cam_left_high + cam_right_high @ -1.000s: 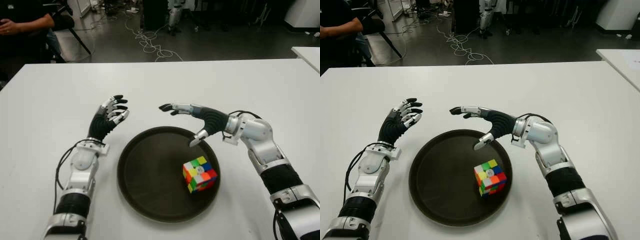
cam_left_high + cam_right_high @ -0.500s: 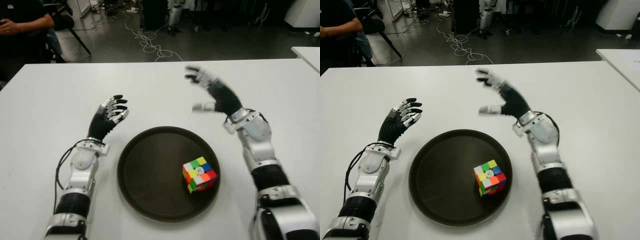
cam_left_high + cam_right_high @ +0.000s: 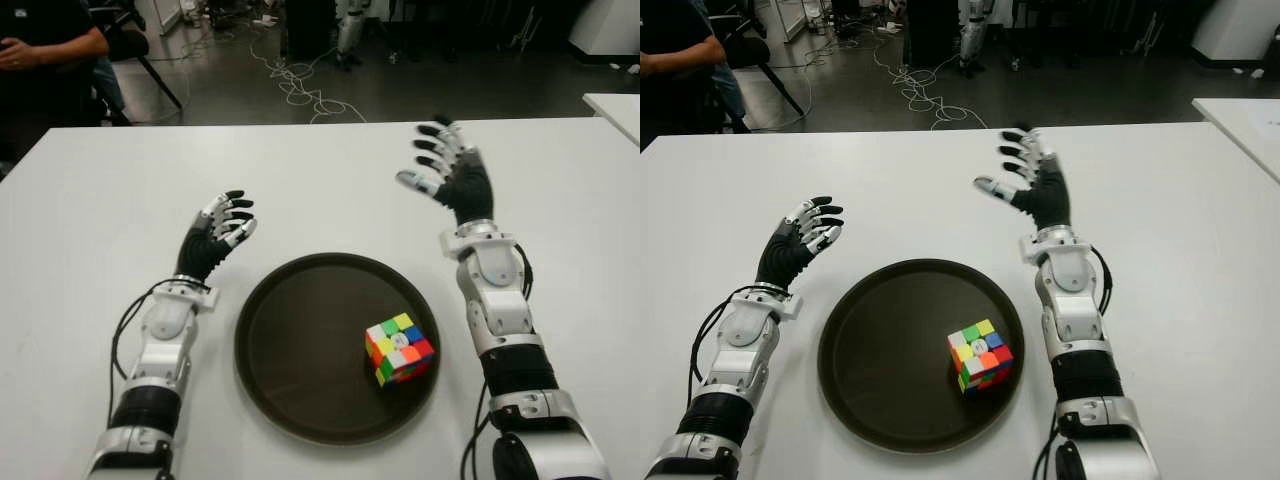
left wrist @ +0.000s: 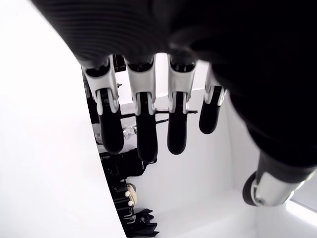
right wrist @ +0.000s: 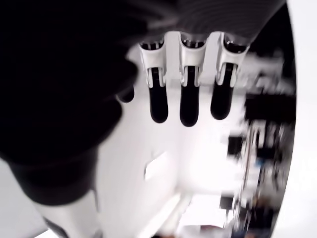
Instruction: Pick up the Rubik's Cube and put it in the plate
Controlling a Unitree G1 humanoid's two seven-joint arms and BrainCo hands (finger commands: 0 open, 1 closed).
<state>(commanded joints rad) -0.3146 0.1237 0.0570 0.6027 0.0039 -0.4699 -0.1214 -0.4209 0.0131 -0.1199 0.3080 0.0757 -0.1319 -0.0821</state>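
Multicoloured Rubik's Cube [image 3: 399, 348] sat alone inside the dark round plate [image 3: 290, 350].
One cube lay toward the plate's right side on the white tabletop [image 3: 90, 220], turned corner-on with no long axis. Left robot hand [image 3: 218, 235] hovered left of the plate, fingers spread, empty; right robot hand [image 3: 446, 175] was raised beyond the plate's right rim, fingers spread, empty.

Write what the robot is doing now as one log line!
cube: in plate | right hand: open, beyond plate | left hand: open, left of plate

Glossy cube [image 3: 399, 347], matt plate [image 3: 290, 350]
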